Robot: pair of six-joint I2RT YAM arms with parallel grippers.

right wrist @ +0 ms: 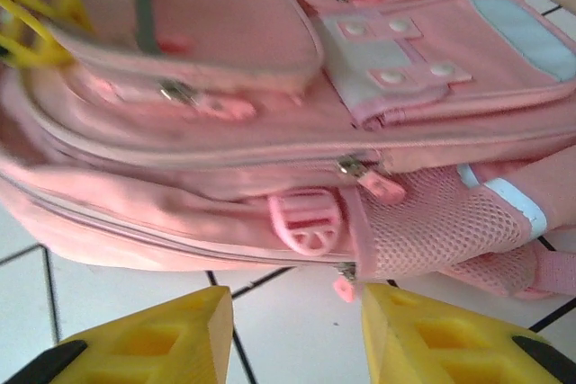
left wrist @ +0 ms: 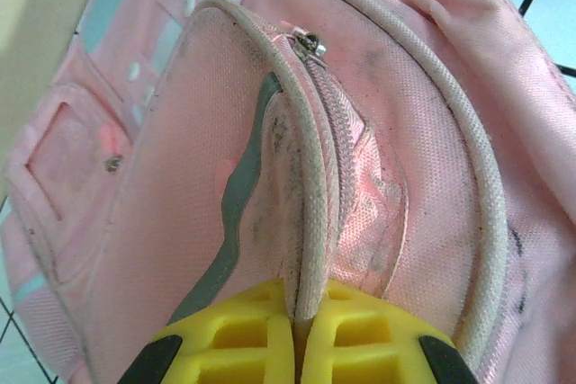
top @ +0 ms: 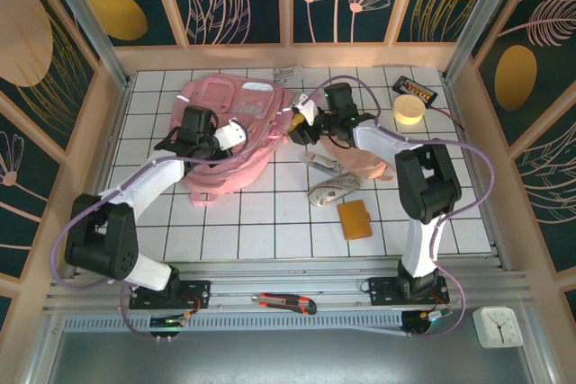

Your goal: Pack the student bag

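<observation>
The student bag (top: 220, 96), a large soft pink fabric backpack, lies flat left of centre on the white tiled table (top: 270, 236). It looks limp and light, so it is probably best pinched at a seam. The left gripper (left wrist: 295, 334) is clenched on the front pocket's piped rim (left wrist: 310, 222). The right gripper (right wrist: 297, 334) hovers beside the bag, jaws apart and empty.

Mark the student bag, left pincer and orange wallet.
student bag (top: 229, 177): top external view, fabric near its front edge.
left pincer (left wrist: 297, 317): left wrist view, between shut fingertips.
orange wallet (top: 355, 219): top external view, cover's middle.

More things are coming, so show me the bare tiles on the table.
Bare: the near tiles between the student bag and the brown wallet. Crowded: right of the bag, with mouse, pouch and yellow roll.
</observation>
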